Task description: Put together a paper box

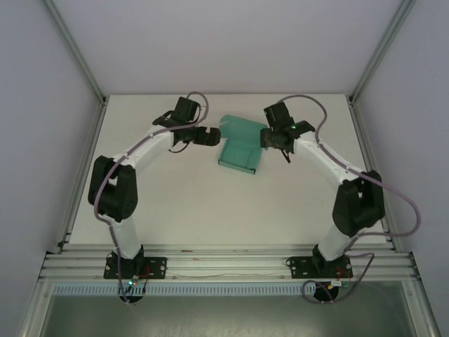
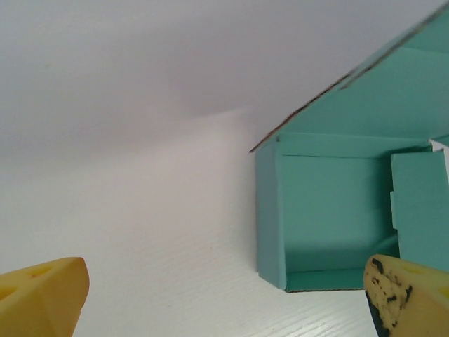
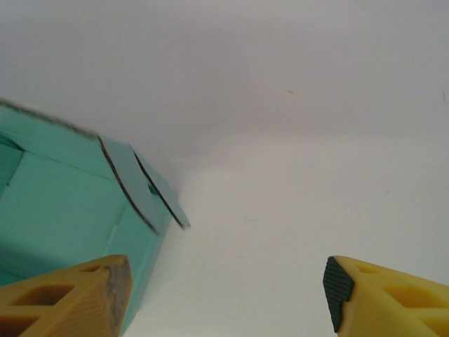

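- Paper box (image 1: pixel 240 145) of teal-green card sits part-formed on the white table (image 1: pixel 210 210), toward the far middle and between the two arms.
- From above, its low walls stand up around a shallow tray, and a broad panel rises on the far side.
- Left gripper (image 1: pixel 210 135) hangs just beside the box's left side, jaws spread wide with nothing between them; whether it touches the card cannot be told from above.
- Left wrist view: the left gripper (image 2: pixel 224 298) looks into the box (image 2: pixel 330 210), with its yellow fingers (image 2: pixel 42 298) at opposite bottom corners of the frame. The card's side wall, floor and a slanting upper panel are plain, and a loose flap stands at the right of the interior.
- Right gripper (image 1: pixel 270 138) is at the box's right side, close against it from above; contact cannot be confirmed.
- Right wrist view: the right gripper (image 3: pixel 228 284) is also parted, its fingers (image 3: pixel 70 302) well apart with only bare table between them. The box (image 3: pixel 63 210) lies off to the left, behind one finger, with two corner flaps jutting out and showing raw grey edges.
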Controlling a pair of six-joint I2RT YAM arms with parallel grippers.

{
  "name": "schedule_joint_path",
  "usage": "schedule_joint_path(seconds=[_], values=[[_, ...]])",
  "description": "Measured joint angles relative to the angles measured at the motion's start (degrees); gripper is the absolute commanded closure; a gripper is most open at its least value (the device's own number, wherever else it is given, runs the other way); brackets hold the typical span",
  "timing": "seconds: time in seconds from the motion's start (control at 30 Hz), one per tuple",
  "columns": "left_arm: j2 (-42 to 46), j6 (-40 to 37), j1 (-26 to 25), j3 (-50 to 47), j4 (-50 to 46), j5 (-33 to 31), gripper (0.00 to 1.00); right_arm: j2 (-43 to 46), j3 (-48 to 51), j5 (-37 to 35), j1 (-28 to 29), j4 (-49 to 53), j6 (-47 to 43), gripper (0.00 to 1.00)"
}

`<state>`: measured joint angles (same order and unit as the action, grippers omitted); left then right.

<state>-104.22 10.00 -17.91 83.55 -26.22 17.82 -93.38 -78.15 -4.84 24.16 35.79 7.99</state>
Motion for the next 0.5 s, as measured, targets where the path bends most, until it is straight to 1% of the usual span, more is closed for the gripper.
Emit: schedule_joint_path(seconds=[0.07, 0.13, 0.17, 0.23, 0.3, 0.5], values=[[2.7, 3.0, 2.8, -5.1, 4.0, 1.5, 0.00, 3.0, 4.6, 2.0, 0.0, -2.9, 5.8, 0.27], [4.4, 5.6, 6.0, -9.2, 7.7, 2.6, 0.00, 4.0, 9.0, 5.1, 0.0, -7.0, 11.1, 0.31], [4.6, 6.7, 7.5, -10.7, 8.8, 2.7, 0.00, 3.5, 10.8, 6.6, 0.0, -9.1, 13.5, 0.34], [4.5, 8.3, 9.9, -12.3, 10.1, 2.7, 0.00, 0.9, 13.1, 9.2, 0.0, -12.6, 17.7, 0.36], [4.5, 9.2, 10.8, -13.0, 10.7, 2.7, 0.00, -2.6, 13.5, 10.7, 0.0, -15.1, 20.6, 0.40], [4.5, 10.1, 10.3, -14.5, 13.2, 3.0, 0.00, -10.5, 13.4, 12.7, 0.1, -22.0, 25.4, 0.50]])
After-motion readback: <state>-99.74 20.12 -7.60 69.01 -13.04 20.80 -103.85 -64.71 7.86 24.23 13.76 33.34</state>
